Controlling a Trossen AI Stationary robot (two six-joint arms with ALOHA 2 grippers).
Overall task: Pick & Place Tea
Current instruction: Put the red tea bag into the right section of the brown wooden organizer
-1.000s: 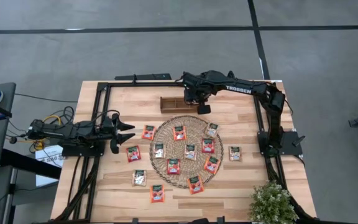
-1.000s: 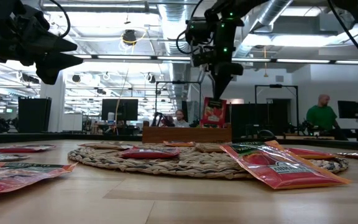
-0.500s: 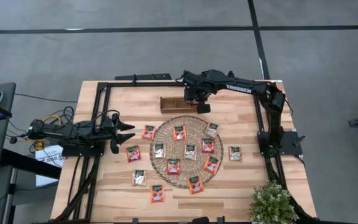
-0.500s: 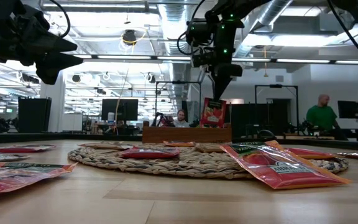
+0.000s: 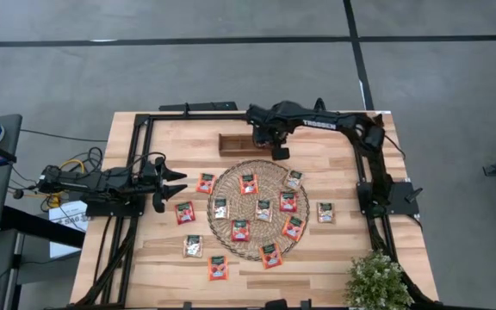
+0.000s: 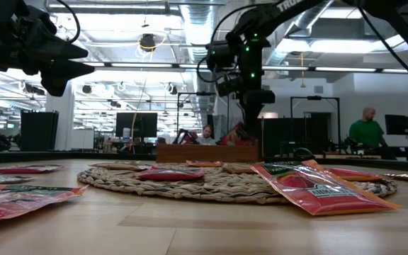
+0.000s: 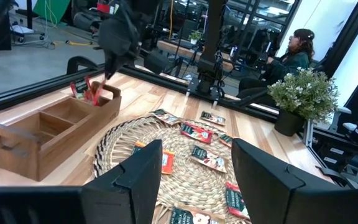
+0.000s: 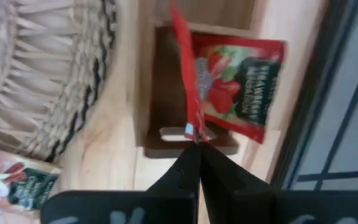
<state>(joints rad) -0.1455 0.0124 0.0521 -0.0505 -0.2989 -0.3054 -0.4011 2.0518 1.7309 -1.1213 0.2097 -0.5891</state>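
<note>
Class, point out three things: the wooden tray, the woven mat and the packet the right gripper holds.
wooden tray (image 7: pixel 48 140), left wrist view, side wall.
woven mat (image 5: pixel 228 191), high view, bare weave.
held packet (image 8: pixel 185 74), right wrist view, red edge.

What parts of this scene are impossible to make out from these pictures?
- High view: the right gripper and arm cover the wooden tray's end compartment, so its packets are hidden.
- Low view: the tray's front wall hides how many packets sit inside.
- Right wrist view: the pinched red tea packet shows edge-on, so its label is unreadable.

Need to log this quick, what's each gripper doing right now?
Left gripper: open, empty, beside the mat.
Right gripper: shut on a red tea packet over the wooden tray.
</note>
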